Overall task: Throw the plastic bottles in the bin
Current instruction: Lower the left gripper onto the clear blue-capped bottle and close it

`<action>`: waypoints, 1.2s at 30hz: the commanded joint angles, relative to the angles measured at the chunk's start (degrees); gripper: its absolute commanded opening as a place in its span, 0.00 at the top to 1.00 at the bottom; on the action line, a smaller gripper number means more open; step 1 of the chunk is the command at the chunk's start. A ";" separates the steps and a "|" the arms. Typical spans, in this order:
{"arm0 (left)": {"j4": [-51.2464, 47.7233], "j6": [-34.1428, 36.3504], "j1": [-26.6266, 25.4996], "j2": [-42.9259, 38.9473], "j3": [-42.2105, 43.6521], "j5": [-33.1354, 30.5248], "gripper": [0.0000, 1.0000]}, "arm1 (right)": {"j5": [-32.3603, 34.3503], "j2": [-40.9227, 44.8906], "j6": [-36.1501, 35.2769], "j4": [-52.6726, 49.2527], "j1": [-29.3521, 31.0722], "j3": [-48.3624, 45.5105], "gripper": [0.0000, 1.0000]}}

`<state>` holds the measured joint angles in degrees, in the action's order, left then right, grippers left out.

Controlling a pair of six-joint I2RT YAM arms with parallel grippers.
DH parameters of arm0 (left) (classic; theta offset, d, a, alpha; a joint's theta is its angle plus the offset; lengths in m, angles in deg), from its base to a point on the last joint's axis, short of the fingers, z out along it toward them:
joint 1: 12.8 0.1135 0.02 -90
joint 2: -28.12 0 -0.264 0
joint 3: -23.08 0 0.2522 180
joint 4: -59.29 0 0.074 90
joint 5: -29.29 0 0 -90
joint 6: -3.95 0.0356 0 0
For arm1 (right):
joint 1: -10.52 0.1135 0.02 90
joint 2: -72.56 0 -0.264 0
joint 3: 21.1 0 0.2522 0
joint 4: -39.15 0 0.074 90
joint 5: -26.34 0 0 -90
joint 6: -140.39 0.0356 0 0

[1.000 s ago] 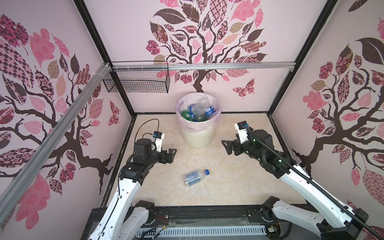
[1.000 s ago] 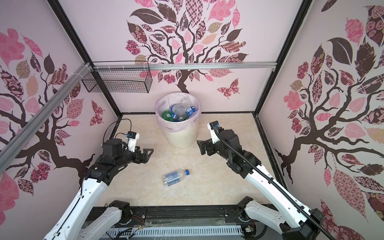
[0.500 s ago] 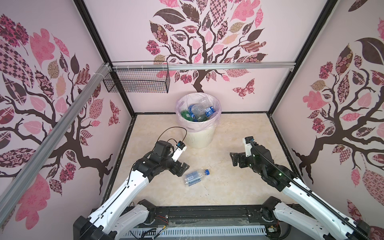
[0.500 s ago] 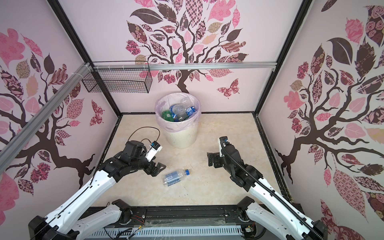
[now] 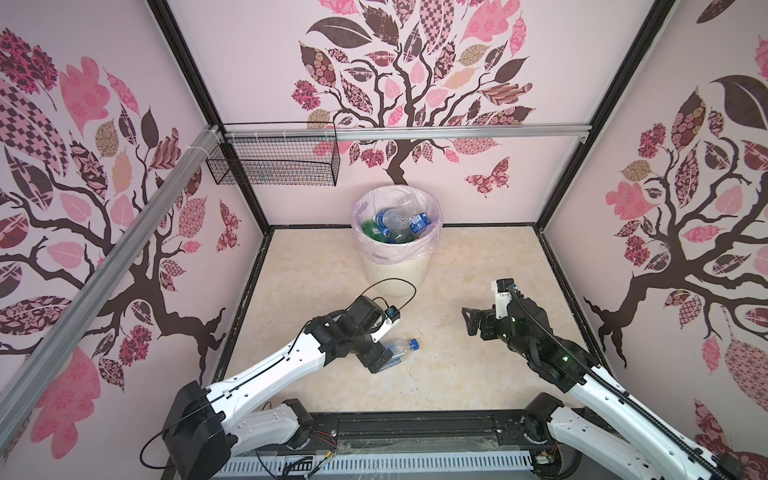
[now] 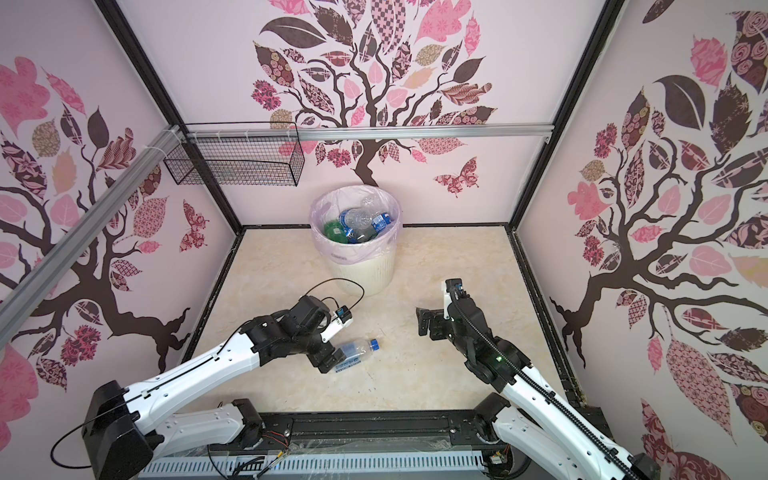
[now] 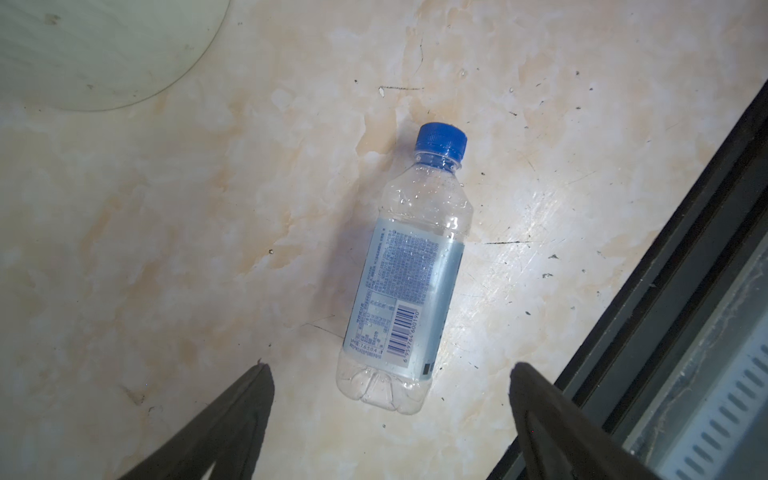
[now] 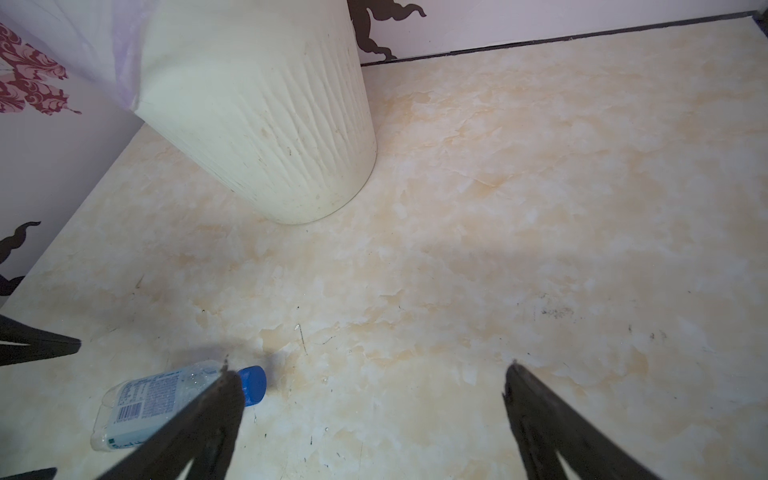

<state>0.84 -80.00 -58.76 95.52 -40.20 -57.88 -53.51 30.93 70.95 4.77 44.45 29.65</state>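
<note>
Centrally, bin (image 5: 395, 270) heaped with bottles (image 5: 399, 220), lone bottle (image 5: 401, 349) outside, left gripper (image 7: 388, 370), right gripper (image 8: 369, 372) gaping empty

The bottle (image 7: 405, 266) is clear glossy plastic; the bin (image 8: 257, 124) is matt, ribbed cream plastic; the marbled worktop (image 7: 166, 249) looks smooth, scuffed.

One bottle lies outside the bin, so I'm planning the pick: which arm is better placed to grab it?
Left. The left claw hangs open just above the bottle, whose base lines up between its fingers. The right claw, also open, stands well apart, off the cap end.
</note>
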 commanded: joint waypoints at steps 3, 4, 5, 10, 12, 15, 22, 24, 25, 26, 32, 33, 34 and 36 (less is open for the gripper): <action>1.98 -1.83 -1.33 1.69 -1.71 -1.81 0.08 | -1.25 0.52 0.54 1.18 -0.27 0.19 0.00; 1.90 -1.96 -1.81 2.30 -1.91 -2.15 0.08 | -1.21 0.50 0.54 1.28 -0.27 0.11 0.00; 1.96 -1.91 -2.29 2.85 -2.08 -2.71 0.08 | -1.24 0.50 0.54 1.37 -0.27 0.08 0.00; 4.05 -3.37 -4.26 6.38 -2.28 -4.06 0.07 | -1.46 0.60 0.50 1.59 -0.27 -0.08 0.00; 5.56 -3.96 -4.97 7.74 -2.08 -4.22 0.07 | -1.59 0.74 0.54 1.46 -0.27 0.01 0.00; 7.29 -4.59 -5.37 9.97 -1.72 -4.32 0.09 | -1.67 1.09 0.52 1.37 -0.27 0.02 0.00; 8.52 -4.46 -5.89 13.19 -1.46 -4.32 0.14 | -1.55 1.28 0.56 1.53 -0.27 -0.10 0.00; 9.25 -4.47 -5.90 13.70 -1.04 -4.32 0.15 | -1.60 1.36 0.58 1.55 -0.27 -0.08 0.00; 9.67 -4.54 -5.90 14.02 -0.87 -4.32 0.16 | -1.55 1.39 0.54 1.55 -0.27 -0.08 0.00; 10.08 -4.63 -5.95 14.37 -0.77 -4.39 0.17 | -1.62 1.37 0.54 1.46 -0.27 -0.08 0.00; 9.80 -5.37 -6.08 17.03 -1.72 -5.88 0.25 | -2.04 1.66 0.57 1.64 -0.27 -0.18 0.00; 9.66 -5.35 -6.10 17.30 -1.86 -5.91 0.25 | -2.03 1.68 0.54 1.64 -0.27 -0.17 0.00; 9.62 -5.34 -6.16 17.54 -2.07 -5.90 0.26 | -2.02 1.71 0.54 1.56 -0.27 -0.10 0.00; 9.45 -5.38 -6.20 17.93 -2.25 -5.89 0.26 | -1.95 1.78 0.54 1.55 -0.27 -0.16 0.00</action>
<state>9.96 -84.83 -64.61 113.04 -40.20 -63.24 -55.21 31.92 71.21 5.55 44.45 29.50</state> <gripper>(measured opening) 0.739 0.997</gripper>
